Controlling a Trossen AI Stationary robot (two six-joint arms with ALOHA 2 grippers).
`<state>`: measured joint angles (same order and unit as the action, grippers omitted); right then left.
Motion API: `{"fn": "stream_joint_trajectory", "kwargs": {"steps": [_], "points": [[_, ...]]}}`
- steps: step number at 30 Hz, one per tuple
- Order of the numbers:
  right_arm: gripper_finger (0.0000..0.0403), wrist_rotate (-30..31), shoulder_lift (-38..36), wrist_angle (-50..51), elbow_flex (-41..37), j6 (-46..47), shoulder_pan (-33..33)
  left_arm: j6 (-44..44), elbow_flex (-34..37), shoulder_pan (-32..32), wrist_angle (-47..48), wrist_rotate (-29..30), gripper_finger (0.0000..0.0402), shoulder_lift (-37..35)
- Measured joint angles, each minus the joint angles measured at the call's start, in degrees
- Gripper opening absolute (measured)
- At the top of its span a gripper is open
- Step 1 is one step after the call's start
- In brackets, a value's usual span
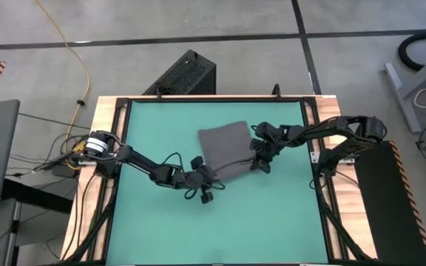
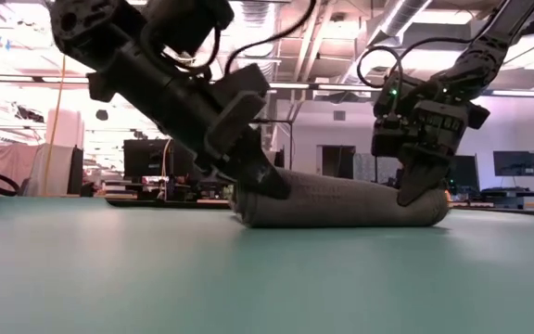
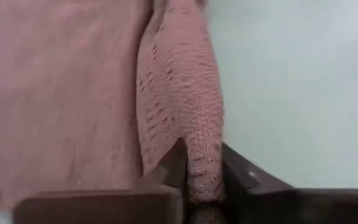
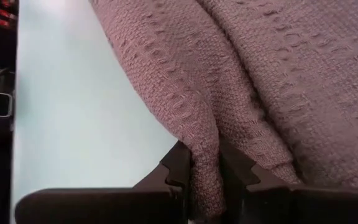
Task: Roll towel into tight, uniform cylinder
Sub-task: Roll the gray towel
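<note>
The dark grey towel point(image 1: 224, 148) lies on the teal table point(image 1: 161, 229) near its middle. Its near edge is rolled up into a low roll point(image 2: 341, 206), and the far part lies flat. My left gripper point(image 1: 207, 177) is shut on the roll's left end and also shows in the low view point(image 2: 265, 181). My right gripper point(image 1: 261, 161) is shut on the roll's right end and also shows in the low view point(image 2: 413, 190). My left gripper pinches the rolled cloth at its left end point(image 3: 202, 163) between its two fingers, several layers thick. It slants down from the table's left side. The roll rests on the table, and the flat part of the towel point(image 3: 55, 93) lies beside it. My right gripper pinches a thick fold of the roll at its right end point(image 4: 205, 163) between its two fingers. It comes from above and from the table's right, pointing down. The roll lies on the table below it.
The table has a wooden frame point(image 1: 109, 111). A black box point(image 1: 183, 74) stands beyond the far edge, and cables point(image 1: 72, 59) lie on the floor at the left. Bare teal surface point(image 1: 220, 236) lies toward the near edge.
</note>
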<state>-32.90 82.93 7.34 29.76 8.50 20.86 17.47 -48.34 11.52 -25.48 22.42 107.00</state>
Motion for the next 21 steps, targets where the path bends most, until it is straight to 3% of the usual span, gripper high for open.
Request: {"fn": "stream_joint_trajectory", "kwargs": {"steps": [3, 7, 11, 15, 21], "points": [[0.0071, -0.23, -1.34, 1.62, -0.05, 1.62, 0.49, 4.99, 0.01, -3.12, 0.09, -6.34, 0.0018, 0.0], [0.0118, -0.12, -1.94, 3.1, -0.05, 1.77, 0.79, 11.99, 1.45, -7.67, -0.93, -14.83, 0.0018, -0.09], [0.0185, -0.23, -2.01, 3.05, -0.05, 1.81, 1.51, 15.19, 2.68, -9.94, -1.55, -18.37, 0.0017, -0.09], [0.0239, -1.78, -2.0, 6.77, 1.86, -3.81, 3.76, 18.28, 2.69, -11.78, -0.12, -21.24, 0.0016, -0.09], [0.0258, 1.57, -6.41, 13.28, 4.63, -9.34, 5.03, 23.57, 2.71, -15.35, 1.33, -28.39, 0.0016, -0.09]]}}
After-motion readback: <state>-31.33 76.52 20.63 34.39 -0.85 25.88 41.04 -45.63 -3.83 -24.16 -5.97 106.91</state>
